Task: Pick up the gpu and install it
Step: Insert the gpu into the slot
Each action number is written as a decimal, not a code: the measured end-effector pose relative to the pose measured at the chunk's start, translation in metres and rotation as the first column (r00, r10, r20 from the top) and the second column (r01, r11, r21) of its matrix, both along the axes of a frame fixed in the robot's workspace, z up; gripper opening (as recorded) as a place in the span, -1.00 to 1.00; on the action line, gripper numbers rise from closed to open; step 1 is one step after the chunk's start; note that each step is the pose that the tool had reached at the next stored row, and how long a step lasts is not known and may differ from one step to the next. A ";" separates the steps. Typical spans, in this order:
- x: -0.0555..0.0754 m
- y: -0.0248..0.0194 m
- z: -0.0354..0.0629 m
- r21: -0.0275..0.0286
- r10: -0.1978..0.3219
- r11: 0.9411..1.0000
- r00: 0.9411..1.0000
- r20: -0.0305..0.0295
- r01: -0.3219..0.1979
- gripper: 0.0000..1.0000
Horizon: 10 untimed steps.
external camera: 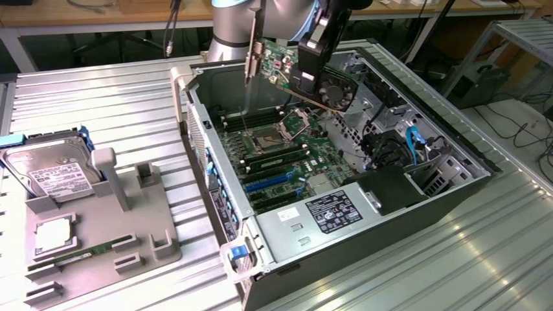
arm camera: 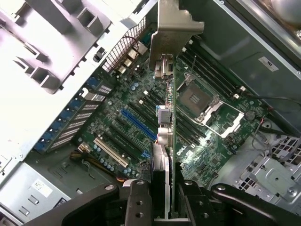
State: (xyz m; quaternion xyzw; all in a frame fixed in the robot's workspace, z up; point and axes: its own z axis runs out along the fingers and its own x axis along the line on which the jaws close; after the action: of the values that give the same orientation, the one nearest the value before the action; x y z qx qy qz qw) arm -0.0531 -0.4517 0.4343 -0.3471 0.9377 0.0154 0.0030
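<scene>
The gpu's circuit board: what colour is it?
Green; the gpu shows it best in the exterior view.

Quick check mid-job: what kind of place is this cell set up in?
Probably a robotics lab or workshop: a ribbed metal table carries an open PC case and a grey parts fixture with a hard drive; wooden desks and cables lie beyond.
</scene>
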 end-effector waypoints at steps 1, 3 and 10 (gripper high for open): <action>0.000 0.0000 0.0000 0.000 0.005 1.000 1.000 0.000 -0.005 -0.45; 0.000 0.0000 0.0000 0.000 0.016 1.000 1.000 0.000 -0.016 -0.45; 0.000 0.0000 0.0000 0.000 0.063 0.998 0.998 0.000 -0.063 -0.45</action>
State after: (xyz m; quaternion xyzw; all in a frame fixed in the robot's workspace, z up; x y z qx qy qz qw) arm -0.0531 -0.4517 0.4343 -0.3764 0.9263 0.0155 0.0025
